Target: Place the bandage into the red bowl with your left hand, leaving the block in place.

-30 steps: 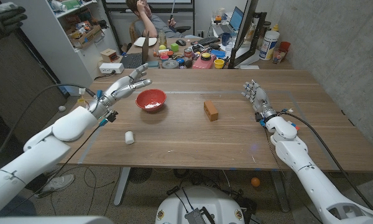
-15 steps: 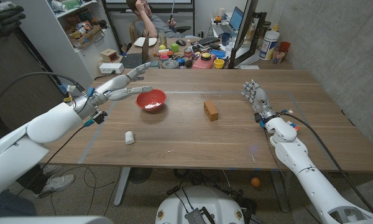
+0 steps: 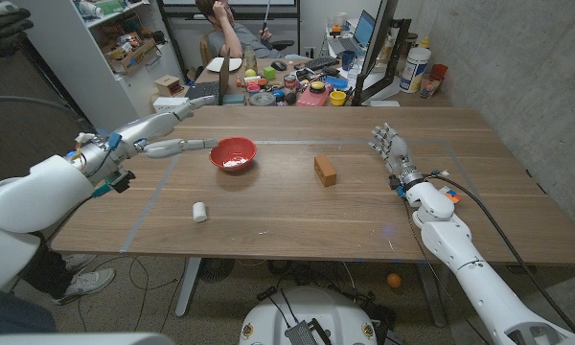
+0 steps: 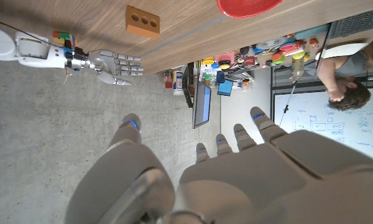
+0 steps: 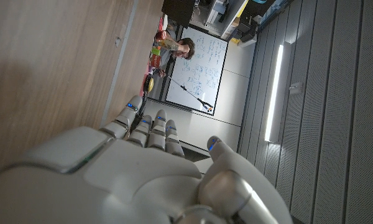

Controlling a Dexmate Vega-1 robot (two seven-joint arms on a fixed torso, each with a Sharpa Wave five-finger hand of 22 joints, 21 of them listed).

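Landmark: red bowl (image 3: 233, 153), on the table (image 3: 297, 206), toward the far left part of the top.

Bandage (image 3: 200, 212): small white roll, on the wood nearer the robot than the bowl and a little to its left, well apart from it, untouched.

Block (image 3: 325, 171): brown, to the right of the bowl, well apart, also seen in the left wrist view (image 4: 143, 22).

Left hand (image 3: 163, 129): raised to the left of the bowl, fingers stretched out and spread, holding nothing.

Right hand (image 3: 390, 149): far to the right of the bowl, beyond the block, fingers straight, slightly apart, empty.

Person (image 3: 225, 27) seated beyond the table's far edge.
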